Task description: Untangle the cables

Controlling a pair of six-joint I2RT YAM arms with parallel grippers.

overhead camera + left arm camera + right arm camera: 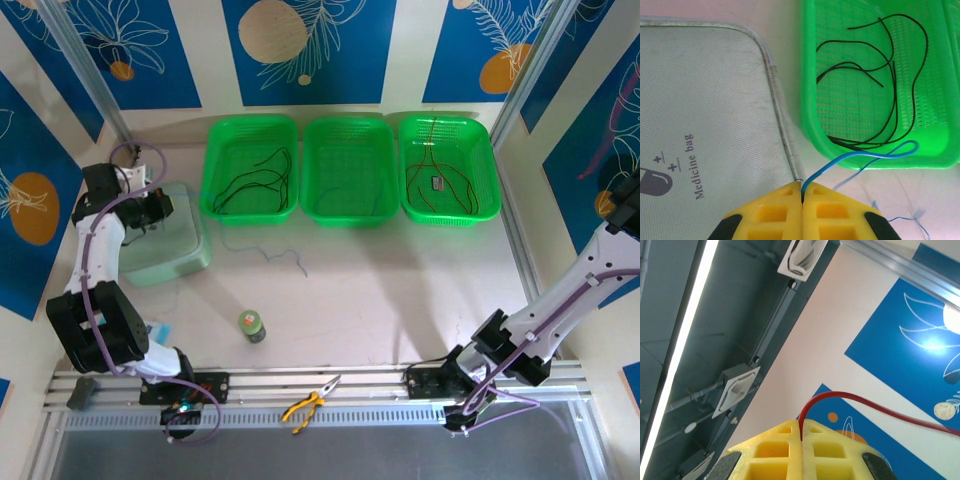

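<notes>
Near edge: got yellow-handled pliers (312, 403) lying on the front rail (380, 380), between the two arm bases. Further in, small green jar (252, 325) standing on the bench (400, 280), well apart from everything else. Behind that, thin blue cable (268, 252) squiggling across the bench, just in front of the left basket (252, 121).

Left side: pale green medicine bag (175, 250) flat on the bench, left hand (158, 208) over its far part. Seen from the left wrist: left hand (802, 194) pressed together on the blue cable (860, 157), yellow pads (775, 210) closed with just the wire between. Cable rising from the pinch beside the bag's (705, 110) corner, looping at the near wall of the left basket (812, 115), then trailing back down to the bench. Can't tell if the loop touches the wall.

Right wrist view aimed up at ceiling and wall: right hand (801, 429) pinching a dark red cable (880, 407), arcing out of the pads and off to the right.

Far edge: three green baskets in a row. Black cables (255, 180) (890, 100) loose inside the left basket. Middle basket (350, 121): faint thin line inside, can't tell what. Right basket (445, 118): red cables (440, 170) lying inside.
</notes>
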